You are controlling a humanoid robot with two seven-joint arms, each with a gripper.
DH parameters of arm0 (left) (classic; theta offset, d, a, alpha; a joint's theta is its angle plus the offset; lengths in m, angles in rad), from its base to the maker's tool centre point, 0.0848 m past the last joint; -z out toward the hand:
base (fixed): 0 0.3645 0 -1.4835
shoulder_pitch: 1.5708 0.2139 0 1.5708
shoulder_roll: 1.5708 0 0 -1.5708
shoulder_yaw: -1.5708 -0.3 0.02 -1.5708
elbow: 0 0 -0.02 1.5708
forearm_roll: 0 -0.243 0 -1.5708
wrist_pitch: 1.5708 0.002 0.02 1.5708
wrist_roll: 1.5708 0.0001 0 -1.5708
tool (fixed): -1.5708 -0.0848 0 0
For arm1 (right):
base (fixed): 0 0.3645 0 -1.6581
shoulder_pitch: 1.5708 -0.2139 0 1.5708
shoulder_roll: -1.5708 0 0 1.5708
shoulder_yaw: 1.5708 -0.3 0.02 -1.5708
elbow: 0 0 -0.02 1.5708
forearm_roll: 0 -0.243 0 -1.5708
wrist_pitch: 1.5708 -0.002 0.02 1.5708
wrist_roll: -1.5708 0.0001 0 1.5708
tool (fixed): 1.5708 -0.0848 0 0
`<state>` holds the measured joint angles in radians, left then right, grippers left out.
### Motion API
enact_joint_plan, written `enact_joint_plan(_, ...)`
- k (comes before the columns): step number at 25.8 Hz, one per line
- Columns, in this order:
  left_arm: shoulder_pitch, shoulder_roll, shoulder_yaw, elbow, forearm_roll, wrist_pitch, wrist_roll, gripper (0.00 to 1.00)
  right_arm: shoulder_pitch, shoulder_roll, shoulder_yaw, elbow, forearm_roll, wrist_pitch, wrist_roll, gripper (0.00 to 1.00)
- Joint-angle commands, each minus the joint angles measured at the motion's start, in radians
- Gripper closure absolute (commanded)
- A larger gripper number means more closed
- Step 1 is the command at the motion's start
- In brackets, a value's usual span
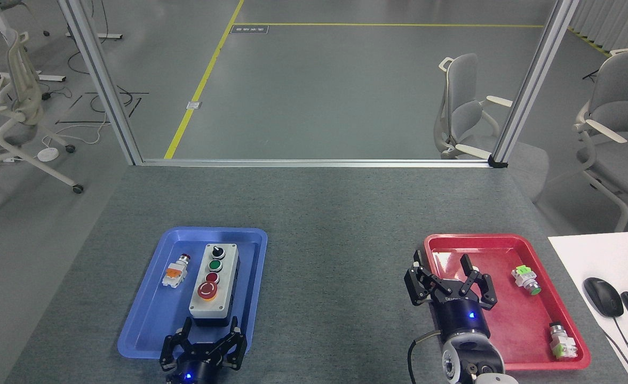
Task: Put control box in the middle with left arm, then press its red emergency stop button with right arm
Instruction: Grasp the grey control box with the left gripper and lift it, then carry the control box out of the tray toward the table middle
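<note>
The control box (213,284) lies lengthwise in the blue tray (153,320), grey face up over a black base. Along its face run a black knob, a green button, a small red button, and the red emergency stop button (207,290) nearest me. My left gripper (210,332) stands open just in front of the box's near end, its fingers spread to either side and nothing between them. My right gripper (446,268) is open too, hovering over the left edge of the red tray (506,333). The middle (340,277) of the grey felt tabletop lies between the trays.
A loose orange-bodied push-button (175,272) sits in the blue tray, left of the box. Two green-and-white push-buttons (526,280) (562,342) lie in the red tray. A white desk with a mouse (603,296) and keyboard adjoins at the right.
</note>
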<state>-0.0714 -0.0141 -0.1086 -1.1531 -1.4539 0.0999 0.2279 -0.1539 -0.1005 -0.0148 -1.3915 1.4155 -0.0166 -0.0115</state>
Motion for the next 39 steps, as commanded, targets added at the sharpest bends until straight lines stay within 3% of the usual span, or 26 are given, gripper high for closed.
enact_joint_plan(1,-0.013,0.000,0.003,0.013,0.006,0.001,-0.004,0.01,0.002,0.008,-0.002,-0.006,0.037,0.001,-0.004,0.01)
enact_joint_plan(7,-0.070,0.003,0.007,0.085,0.014,0.003,-0.002,0.01,0.019,0.013,-0.010,-0.021,0.045,-0.008,-0.012,0.01)
enact_joint_plan(11,-0.111,-0.001,0.009,0.128,0.014,0.014,-0.004,0.01,0.042,0.024,-0.013,-0.029,0.089,-0.009,-0.065,0.01)
enact_joint_plan(21,-0.205,-0.001,0.007,0.248,0.024,0.032,-0.002,0.02,0.045,0.030,-0.013,-0.026,0.091,0.009,-0.056,0.01)
enact_joint_plan(23,-0.217,-0.001,0.007,0.260,0.024,0.032,-0.001,0.16,0.045,0.038,-0.011,-0.026,0.091,0.012,-0.056,0.01)
enact_joint_plan(24,-0.219,0.006,0.006,0.260,0.024,0.029,-0.005,0.31,0.043,0.038,-0.011,-0.026,0.091,0.012,-0.056,0.01)
enact_joint_plan(25,-0.217,0.011,0.004,0.257,0.023,0.015,-0.009,0.53,0.045,0.038,-0.011,-0.026,0.091,0.012,-0.056,0.01)
enact_joint_plan(26,-0.211,0.013,0.004,0.256,0.024,0.003,-0.009,0.89,0.045,0.038,-0.013,-0.026,0.091,0.012,-0.056,0.01)
enact_joint_plan(27,-0.209,0.013,0.004,0.256,0.024,-0.012,-0.005,1.00,0.045,0.038,-0.013,-0.026,0.091,0.012,-0.056,0.01)
enact_joint_plan(32,-0.215,0.016,0.007,0.222,0.052,-0.045,0.004,1.00,0.045,0.039,-0.013,-0.018,0.091,0.012,-0.056,0.01)
enact_joint_plan(39,-0.162,0.025,0.004,-0.050,0.149,-0.077,0.002,1.00,0.045,0.042,-0.011,-0.018,0.091,0.012,-0.056,0.01)
